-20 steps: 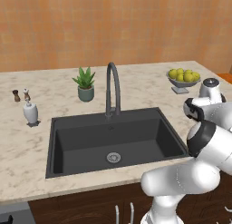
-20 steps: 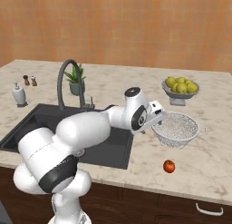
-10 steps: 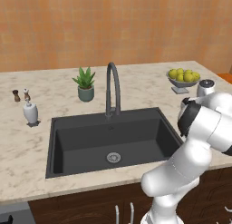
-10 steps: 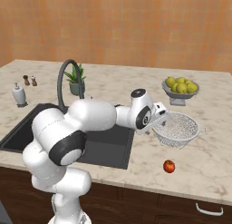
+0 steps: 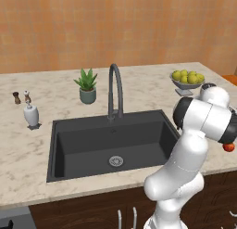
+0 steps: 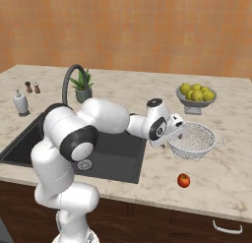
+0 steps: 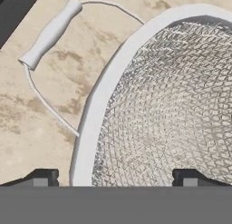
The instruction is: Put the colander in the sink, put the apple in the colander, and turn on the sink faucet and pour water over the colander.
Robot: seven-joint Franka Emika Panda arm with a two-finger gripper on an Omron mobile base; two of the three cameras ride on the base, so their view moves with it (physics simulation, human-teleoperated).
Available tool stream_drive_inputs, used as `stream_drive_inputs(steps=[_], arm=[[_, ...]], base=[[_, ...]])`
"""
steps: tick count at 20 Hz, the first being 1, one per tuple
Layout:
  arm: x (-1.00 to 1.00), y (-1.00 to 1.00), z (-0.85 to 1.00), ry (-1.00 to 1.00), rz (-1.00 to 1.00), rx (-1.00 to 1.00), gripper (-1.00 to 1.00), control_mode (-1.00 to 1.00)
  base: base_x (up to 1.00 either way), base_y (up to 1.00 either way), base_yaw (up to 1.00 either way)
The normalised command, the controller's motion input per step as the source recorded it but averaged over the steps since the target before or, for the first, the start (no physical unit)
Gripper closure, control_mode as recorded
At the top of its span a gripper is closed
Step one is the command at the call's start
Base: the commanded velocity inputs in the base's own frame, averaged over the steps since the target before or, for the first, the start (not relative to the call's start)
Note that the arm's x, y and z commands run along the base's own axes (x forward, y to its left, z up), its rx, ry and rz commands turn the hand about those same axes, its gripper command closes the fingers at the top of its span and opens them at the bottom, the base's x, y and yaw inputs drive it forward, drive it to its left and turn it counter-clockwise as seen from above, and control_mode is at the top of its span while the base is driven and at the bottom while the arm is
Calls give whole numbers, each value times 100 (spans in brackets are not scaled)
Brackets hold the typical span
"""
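Left base view: sink [image 5: 69, 130], a dark grey rectangular basin set in the marbled counter [image 5: 28, 154], with a round silver drain in its floor. The sink faucet [image 5: 115, 91], a slim dark gooseneck, stands at the back rim and arches toward the basin. A potted plant [image 5: 87, 85] sits behind the sink to the left; a white bottle [image 5: 31, 115] and two small shakers [image 5: 21, 97] are further left. A grey bowl of yellow-green fruit [image 5: 187, 80] sits far right. A sliver of the red apple [image 5: 227, 148] peeks from behind the arm.

Right base view: the colander [image 6: 194, 140] rests on the counter right of the sink, in front of the fruit bowl. It is a round silvery-white mesh bowl with a pale solid rim. The gripper [image 6: 173, 134] sits at its near-left rim. The apple lies on the counter in front of the colander, apart from it.

Hand view: the colander's rim curves between the two fingertips [image 7: 41, 177], which stand wide apart, one outside the rim and one over the mesh. A wire handle [image 7: 50, 32] with a white grip juts out toward the sink corner.
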Motion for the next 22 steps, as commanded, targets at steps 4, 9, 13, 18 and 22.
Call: stream_drive_inputs(steps=[4, 9, 13, 18, 22], arm=[[0, 0, -35, 6, 0, 0, 100, -100], [0, -1, -24, 6, 4, 0, 100, -100], [-16, 6, 11, 13, 33, 0, 100, -100], [-36, 36, 42, 17, 45, 0, 100, -100], [-37, 41, 49, 26, 57, 6, 100, -100]], base=[[0, 0, 0], [0, 0, 0], [0, 0, 0], [0, 0, 0], [0, 0, 0]])
